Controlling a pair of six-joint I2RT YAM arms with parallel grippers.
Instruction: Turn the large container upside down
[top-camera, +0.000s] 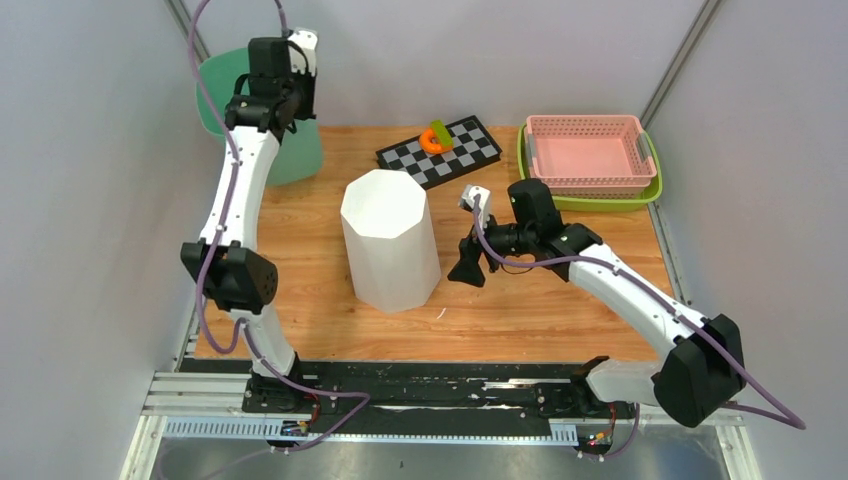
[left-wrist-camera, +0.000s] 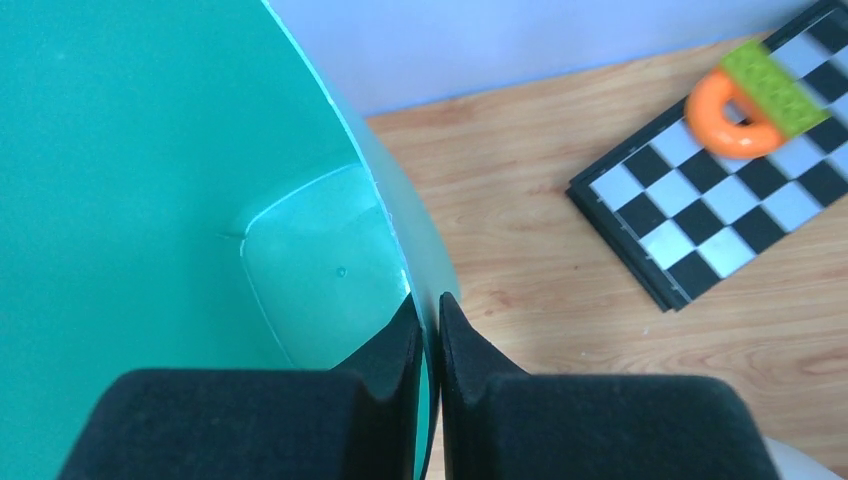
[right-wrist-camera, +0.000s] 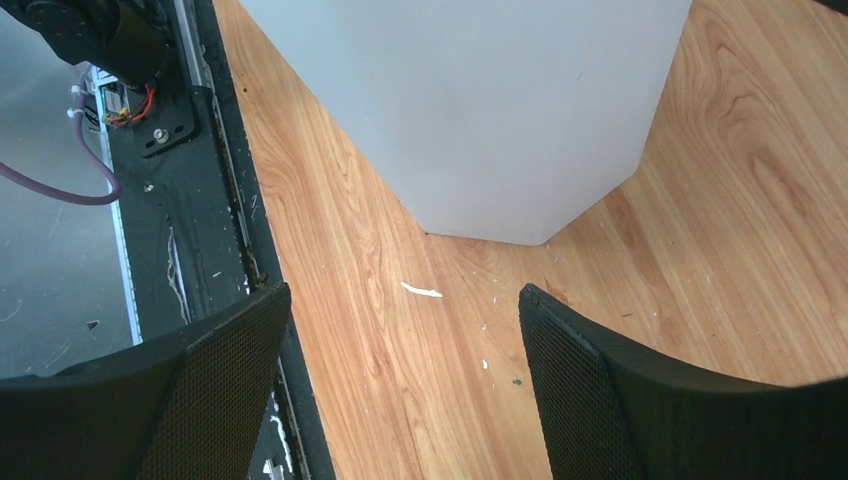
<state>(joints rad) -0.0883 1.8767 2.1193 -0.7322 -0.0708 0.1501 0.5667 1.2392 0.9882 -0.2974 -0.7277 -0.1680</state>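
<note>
A tall white octagonal container (top-camera: 390, 240) stands in the middle of the wooden table; its top face looks flat and closed. It also fills the top of the right wrist view (right-wrist-camera: 480, 100). A teal container (top-camera: 300, 150) is at the back left, tilted, its inside showing in the left wrist view (left-wrist-camera: 150, 150). My left gripper (top-camera: 280, 120) is shut on the teal container's rim (left-wrist-camera: 428, 310), one finger inside and one outside. My right gripper (top-camera: 468, 268) is open and empty, well above the table just right of the white container.
A chessboard (top-camera: 440, 152) lies at the back centre with an orange ring and green block (top-camera: 435, 138) on it. A pink basket (top-camera: 588, 150) sits in a green tray (top-camera: 590, 203) at the back right. The black rail (right-wrist-camera: 200, 200) runs along the table's near edge.
</note>
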